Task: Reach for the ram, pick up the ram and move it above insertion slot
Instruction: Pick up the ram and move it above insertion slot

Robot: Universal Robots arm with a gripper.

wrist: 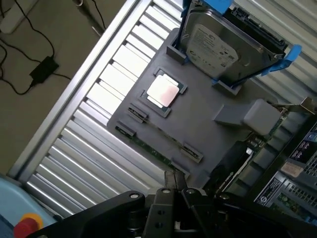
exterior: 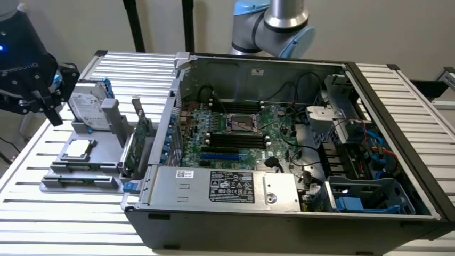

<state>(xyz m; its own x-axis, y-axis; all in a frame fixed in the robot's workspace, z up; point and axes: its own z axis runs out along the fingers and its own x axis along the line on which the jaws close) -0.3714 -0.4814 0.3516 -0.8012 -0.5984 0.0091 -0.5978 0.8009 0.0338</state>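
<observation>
The gripper was closed, its fingers pressed together on nothing. In the exterior view the gripper hung at the frame's upper left, just beside the upright hard drive. The ram stood upright along the front edge of the grey holder, at the lower left and apart from the fingers. The insertion slot sat mid-frame among parallel black sockets inside the open computer case.

The tray sits on the table just beside the computer case, with the hard drive at its far edge, the processor mid-tray and the ram along its near edge.
</observation>
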